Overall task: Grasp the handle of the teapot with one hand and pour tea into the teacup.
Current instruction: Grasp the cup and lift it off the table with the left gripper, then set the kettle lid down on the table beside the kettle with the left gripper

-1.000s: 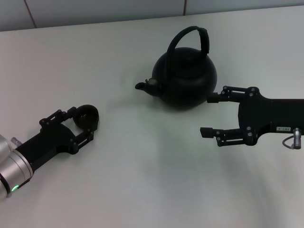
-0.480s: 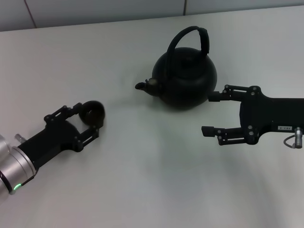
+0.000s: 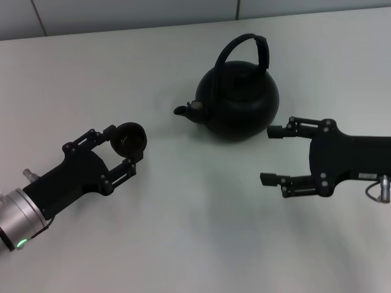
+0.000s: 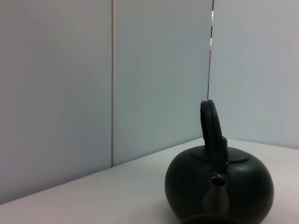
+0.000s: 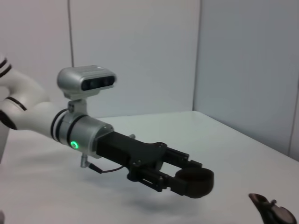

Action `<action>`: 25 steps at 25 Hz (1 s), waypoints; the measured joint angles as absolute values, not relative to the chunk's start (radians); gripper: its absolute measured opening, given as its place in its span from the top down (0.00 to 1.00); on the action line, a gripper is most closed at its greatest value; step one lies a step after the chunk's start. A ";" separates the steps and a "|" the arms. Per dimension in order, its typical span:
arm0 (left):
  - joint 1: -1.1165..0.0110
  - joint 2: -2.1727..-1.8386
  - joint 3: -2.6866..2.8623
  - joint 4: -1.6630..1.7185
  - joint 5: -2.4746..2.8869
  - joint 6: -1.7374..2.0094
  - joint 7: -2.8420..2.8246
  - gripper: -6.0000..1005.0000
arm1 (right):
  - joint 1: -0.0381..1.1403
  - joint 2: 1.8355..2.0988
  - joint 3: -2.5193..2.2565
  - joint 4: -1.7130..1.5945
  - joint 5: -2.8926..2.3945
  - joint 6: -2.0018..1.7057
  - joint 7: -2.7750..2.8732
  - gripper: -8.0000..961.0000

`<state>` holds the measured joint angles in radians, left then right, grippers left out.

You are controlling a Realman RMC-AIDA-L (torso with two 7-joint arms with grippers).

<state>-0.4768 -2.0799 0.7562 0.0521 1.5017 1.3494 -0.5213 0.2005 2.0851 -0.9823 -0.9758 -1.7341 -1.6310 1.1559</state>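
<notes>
You see the left gripper [image 5: 198, 179] closed around the teacup [image 5: 195, 181] above the table [image 5: 56, 196]; the teapot [image 5: 274, 213] spout shows near the edge.

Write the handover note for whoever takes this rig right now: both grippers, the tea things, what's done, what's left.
Left gripper: jaws shut on the tiny round black teacup, carried to the left of the spout, apart from it.
Right gripper: jaws open, empty, beside the right flank of the large round matte-black teapot.
Teapot stands upright on the white table; its tall black arched handle is ungrasped.
Done: teacup picked up.
Left: grasp the handle, lift, pour into the teacup.
</notes>
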 joint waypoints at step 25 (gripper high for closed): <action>-0.461 -2.080 0.909 0.081 1.503 1.409 -0.515 0.30 | 0.130 2.086 -0.974 -0.830 -1.683 -1.682 1.060 0.14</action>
<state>-0.4605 -2.0797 0.9092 0.0810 1.5034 1.4086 -0.5155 0.1299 2.0857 -0.9739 -0.8299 -1.6828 -1.6816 1.0599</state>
